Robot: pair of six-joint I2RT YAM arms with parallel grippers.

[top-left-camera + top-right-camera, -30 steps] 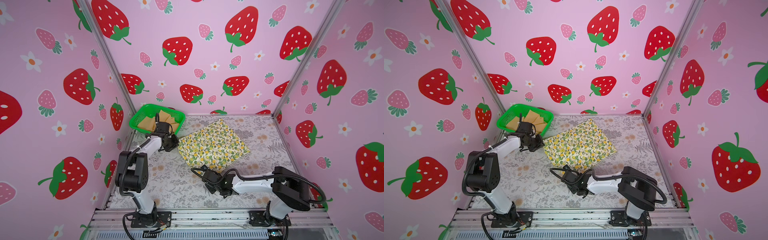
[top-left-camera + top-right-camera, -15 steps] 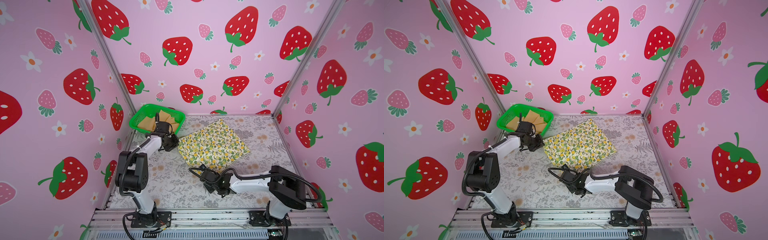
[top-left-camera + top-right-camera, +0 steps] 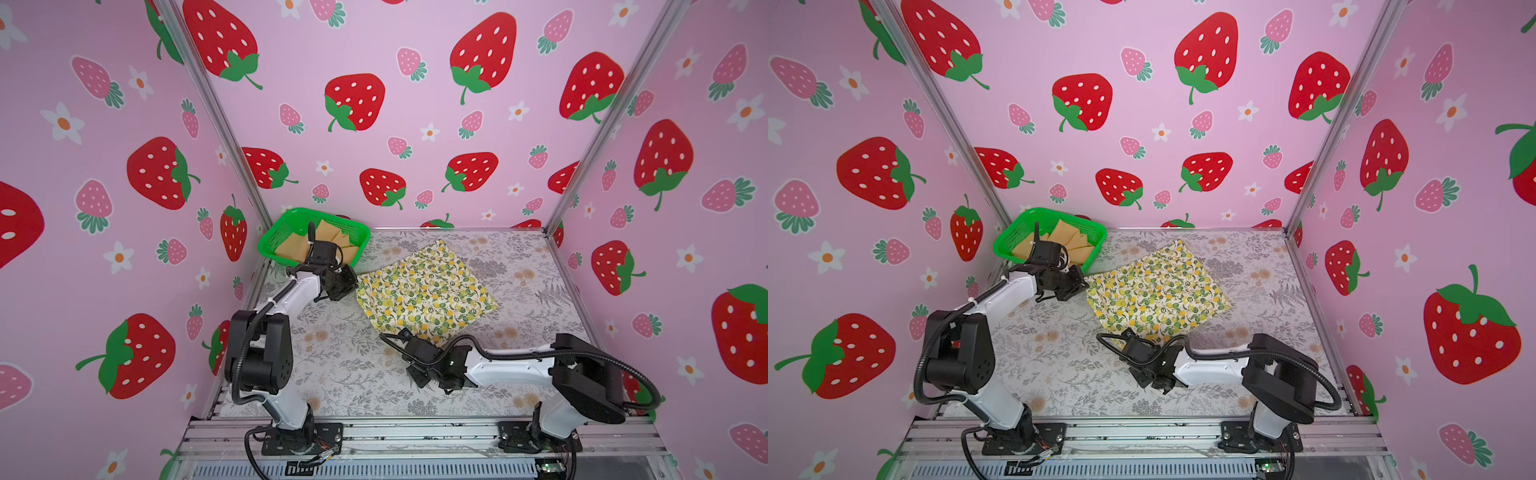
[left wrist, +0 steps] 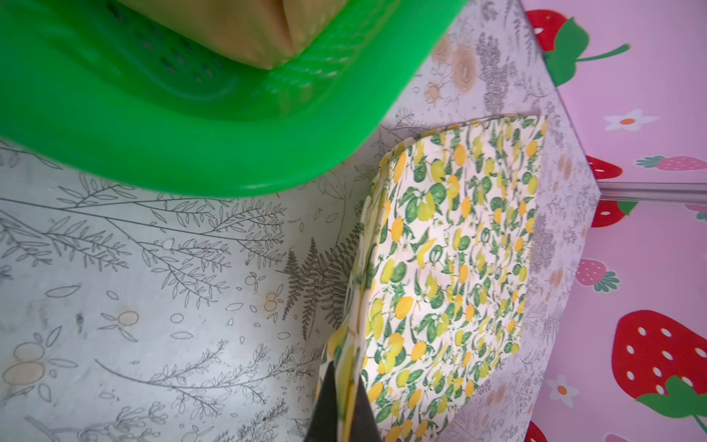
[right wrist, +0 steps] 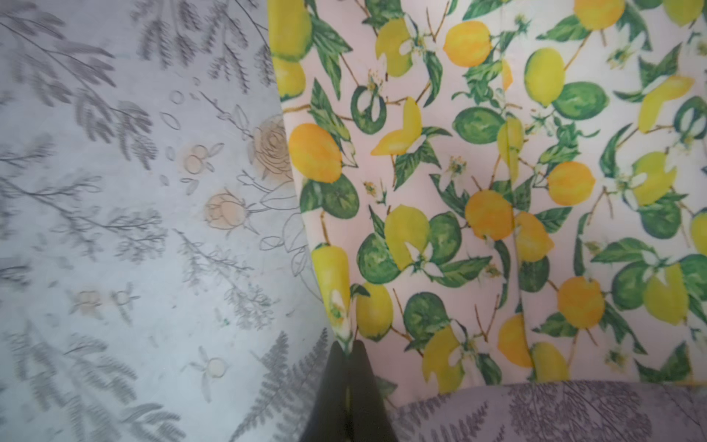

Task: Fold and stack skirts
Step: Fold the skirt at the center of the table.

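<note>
Ok so the new bit is happening nearest the camera: the right end effector (image 5: 347, 359) is now pinching the near corner of the lemon skirt (image 3: 424, 291), down in the lower middle of the frame in both top views. A second ago its fingers were standing apart. In the right wrist view they're now pressing together with a sliver of lemon print caught between them.

Moving up the frame, the lemon skirt is lying mostly flat on the worktop (image 3: 340, 365), centre of the frame, turned like a diamond. At its left corner the left end effector (image 4: 346, 386) is doing the same thing, staying clamped on the cloth edge, which is lifting a little off the surface there.

Furthest back, at the upper left of the worktop, the mustard skirt (image 3: 328, 232) is sitting crumpled in the green basket (image 3: 272, 243), untouched.

What this is telling me: both arms are now holding a corner each, so I'm guessing a fold is about to start, probably carrying that edge over toward the far right side. Nothing is getting stacked yet.
</note>
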